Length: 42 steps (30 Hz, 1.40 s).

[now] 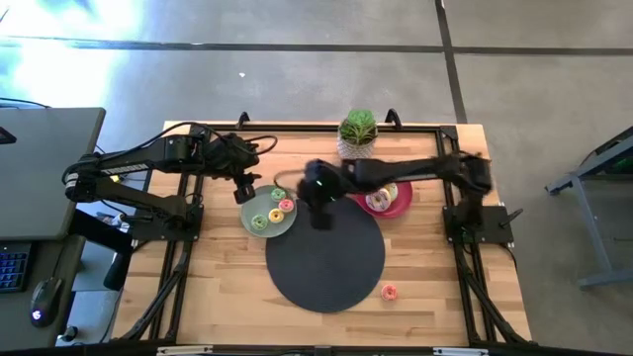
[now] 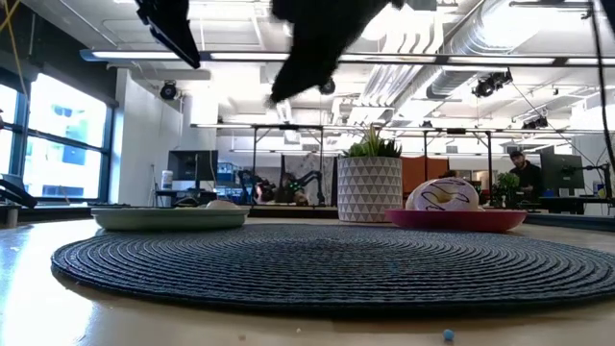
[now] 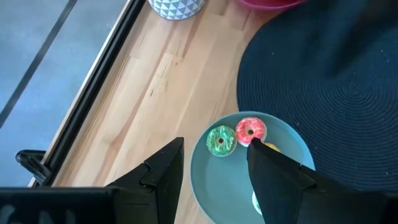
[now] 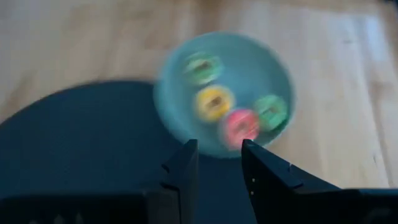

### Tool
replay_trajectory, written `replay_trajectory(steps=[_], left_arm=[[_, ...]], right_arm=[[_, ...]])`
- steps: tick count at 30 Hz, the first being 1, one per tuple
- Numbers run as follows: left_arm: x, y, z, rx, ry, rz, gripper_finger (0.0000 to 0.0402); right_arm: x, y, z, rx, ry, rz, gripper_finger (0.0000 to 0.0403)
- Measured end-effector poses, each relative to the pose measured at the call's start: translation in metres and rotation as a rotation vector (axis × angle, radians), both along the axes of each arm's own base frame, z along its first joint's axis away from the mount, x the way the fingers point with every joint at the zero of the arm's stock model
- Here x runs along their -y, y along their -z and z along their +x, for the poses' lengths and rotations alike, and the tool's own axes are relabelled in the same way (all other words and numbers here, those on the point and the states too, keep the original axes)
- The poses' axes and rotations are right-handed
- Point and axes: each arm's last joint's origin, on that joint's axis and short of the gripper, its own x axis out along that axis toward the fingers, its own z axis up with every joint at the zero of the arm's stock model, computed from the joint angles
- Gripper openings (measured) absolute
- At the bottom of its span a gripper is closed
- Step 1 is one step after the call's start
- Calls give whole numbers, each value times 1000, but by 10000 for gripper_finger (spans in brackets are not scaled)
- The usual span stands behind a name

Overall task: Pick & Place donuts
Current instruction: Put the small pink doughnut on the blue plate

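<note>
High view: potted plant point(image 1: 358, 131) behind dark mat point(image 1: 324, 259), both empty end effectors, left point(image 1: 243, 194), right point(image 1: 321, 219), near each other.

Wooden table point(image 1: 198, 307): light butcher-block top inside a black frame. A round dark woven placemat point(image 1: 324, 262) lies at its centre. A sage-green plate point(image 1: 259, 208) sits touching the mat's upper-left edge; a pink-red plate point(image 1: 401, 205) sits at the mat's upper-right edge. A potted plant point(image 1: 358, 133) in a white pot with a triangle pattern stands at the table's far edge, between the two plates.

Off the table, at left, a grey desk point(image 1: 49, 168) adjoins it, with a computer mouse point(image 1: 41, 301) below it.

Low view: a person point(image 2: 519, 169) stands in the room, far right.
</note>
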Motion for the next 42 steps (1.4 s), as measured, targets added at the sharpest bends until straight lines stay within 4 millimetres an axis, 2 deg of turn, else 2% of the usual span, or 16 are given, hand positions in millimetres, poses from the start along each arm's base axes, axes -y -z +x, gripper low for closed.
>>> replay_trajectory(steps=[2,5,7,10,13,17,21,25,31,39,42], left_arm=[[0,0,1,6,0,2,168],[-1,0,4,14,1,3,168],[-1,0,4,21,2,5,168],[-1,1,8,26,1,2,168],[-1,3,11,26,-22,-18,168],[-2,6,15,26,-60,-48,168],[-2,9,20,34,-74,-86,168],[-2,9,26,70,-57,-119,168],[-1,9,32,95,-24,-151,168],[-2,10,33,95,-26,-140,168],[-2,9,34,96,-24,-138,168]], right_arm=[[-19,-20,-22,-68,-32,-7,115],[-42,-40,-54,-187,-11,33,115],[-57,-47,-71,-259,55,66,115],[-83,-46,-89,-386,78,77,115],[-112,-34,-101,-501,84,94,115],[-142,-4,-120,-664,125,218,115],[-166,30,-142,-791,181,277,115],[-183,61,-161,-825,217,283,115],[-197,86,-170,-770,206,348,115],[-196,103,-171,-704,188,409,115],[-193,110,-174,-697,205,382,115]])
